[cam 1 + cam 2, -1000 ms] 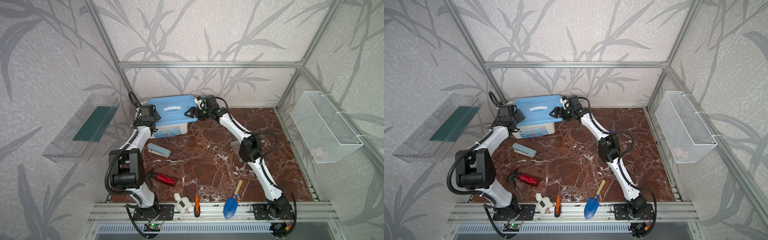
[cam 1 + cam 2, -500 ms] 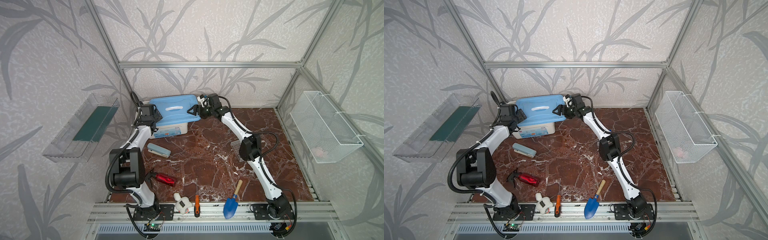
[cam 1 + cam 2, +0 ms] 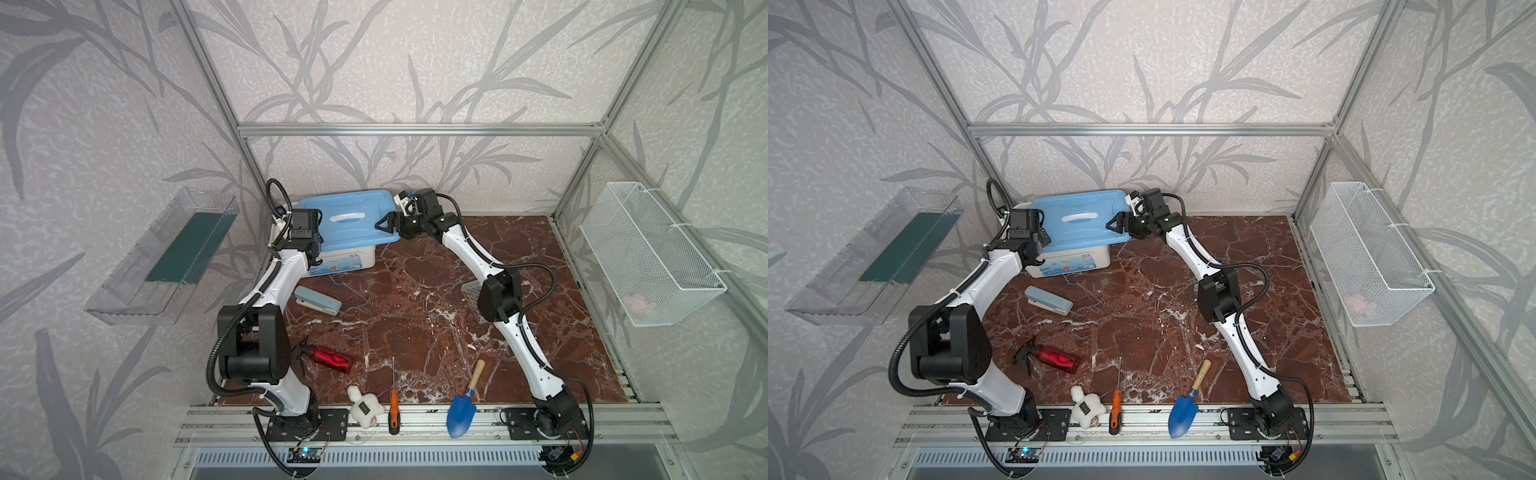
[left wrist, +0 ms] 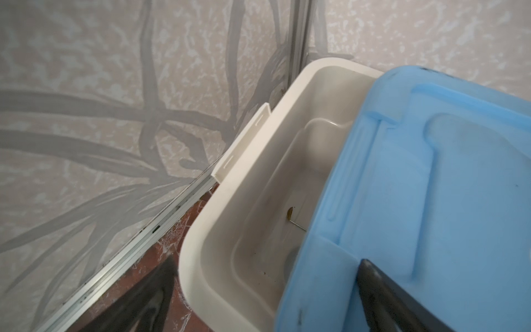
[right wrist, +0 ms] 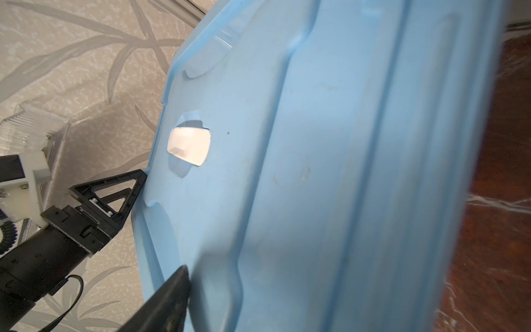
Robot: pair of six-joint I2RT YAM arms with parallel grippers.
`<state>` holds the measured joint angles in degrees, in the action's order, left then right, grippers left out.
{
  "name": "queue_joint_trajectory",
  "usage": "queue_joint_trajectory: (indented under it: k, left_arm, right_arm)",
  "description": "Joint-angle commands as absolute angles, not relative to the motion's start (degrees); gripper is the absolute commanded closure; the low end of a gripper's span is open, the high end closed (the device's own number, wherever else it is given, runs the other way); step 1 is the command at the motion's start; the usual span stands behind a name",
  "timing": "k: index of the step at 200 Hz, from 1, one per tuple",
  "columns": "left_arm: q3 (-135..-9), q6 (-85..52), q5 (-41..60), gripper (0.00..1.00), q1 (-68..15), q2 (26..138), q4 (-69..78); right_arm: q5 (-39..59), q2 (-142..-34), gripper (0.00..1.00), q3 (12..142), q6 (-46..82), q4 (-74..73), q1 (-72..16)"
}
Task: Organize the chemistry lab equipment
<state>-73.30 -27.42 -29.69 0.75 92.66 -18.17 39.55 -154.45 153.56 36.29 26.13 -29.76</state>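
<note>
Red-brown marbled tabletop (image 3: 415, 324) inside a leaf-papered, aluminium-framed cell: both arms reach to a white tub (image 3: 351, 262) at the back. Its blue lid (image 3: 345, 220) sits askew, leaving the tub's end nearest the left gripper (image 4: 267, 261) uncovered. That gripper's fingers (image 4: 379, 299) stand wide apart, one above the lid's corner and the other outside the tub wall. In the right wrist view one of its fingertips touches the lid's rim. At the opposite end, the right gripper (image 3: 384, 226) has a finger over the lid's overhanging edge; whether it is clamped on the lid cannot be told. A clear grid rack (image 3: 470, 291) sits on the tabletop well in front of the right gripper, beside that arm's elbow and partly hidden by it. A blue-grey stapler (image 3: 318, 301) lies in front of the left gripper, near its forearm.
</note>
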Motion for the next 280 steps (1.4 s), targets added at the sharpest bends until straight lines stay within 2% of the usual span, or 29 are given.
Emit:
queue_joint_trajectory:
  k: [1, 20, 45, 56, 70, 91, 104, 114, 128, 189, 214, 235, 259, 280]
  left_arm:
    - [-66.34, -28.26, -25.52, 0.01, 0.49, 85.31, -17.53]
    - [-63.01, -31.83, -20.82, 0.01, 0.29, 79.01, -13.27]
    - [-60.05, -36.75, -22.32, 0.02, -0.52, 74.45, -16.08]
    - [-51.23, -39.63, -20.36, 0.02, -1.37, 69.27, -7.53]
    - [-39.76, -41.54, -19.24, 0.09, -1.27, 63.94, 6.9]
    - [-36.6, -43.57, -15.6, 0.08, 1.29, 61.4, 9.4]
    - [-35.27, -47.65, -14.08, 0.07, 1.41, 61.92, 11.75]
    - [-33.3, -56.45, -14.46, 0.07, 1.78, 62.77, 12.05]
    - [-27.35, -64.65, -13.5, 0.08, 2.56, 65.01, 22.73]
    - [-21.79, -71.82, -4.61, 0.08, 11.1, 75.42, 48.39]
    - [-22.23, -69.87, -3.13, 0.08, 11.87, 74.68, 48.56]
    - [-24.9, -69.25, -2.07, 0.06, 14.6, 73.72, 41.86]
    - [-23.71, -70.6, 1.2, 0.04, 18.45, 75.4, 49.72]
    - [-26.38, -69.69, 1.84, 0.03, 19.55, 76.47, 46.9]
  right_arm:
    - [40.42, -156.61, 0.24, 155.72, 34.86, 27.77, -29.96]
    - [40.35, -157.0, 0.24, 156.09, 34.93, 27.8, -29.76]
    - [40.68, -157.3, 0.25, 156.22, 35.85, 26.99, -29.46]
    - [40.85, -157.53, 0.25, 156.67, 35.98, 27.05, -29.49]
    - [41.03, -157.59, 0.25, 157.38, 35.62, 27.73, -29.39]
    - [41.89, -157.51, 0.26, 157.56, 35.68, 27.95, -29.16]
    - [41.93, -157.33, 0.26, 157.42, 35.59, 27.87, -29.07]
    - [42.08, -157.47, 0.26, 157.41, 35.9, 27.59, -28.88]
    - [42.45, -157.49, 0.26, 157.41, 36.08, 27.7, -28.58]
    - [43.11, -157.27, 0.25, 157.15, 36.0, 27.52, -28.43]
    - [43.07, -157.25, 0.26, 157.24, 36.07, 27.06, -28.42]
    - [42.89, -156.98, 0.26, 157.5, 35.96, 27.18, -28.47]
    - [42.72, -156.8, 0.26, 157.46, 35.97, 27.08, -28.45]
    - [42.72, -156.83, 0.26, 157.5, 36.06, 26.78, -28.47]
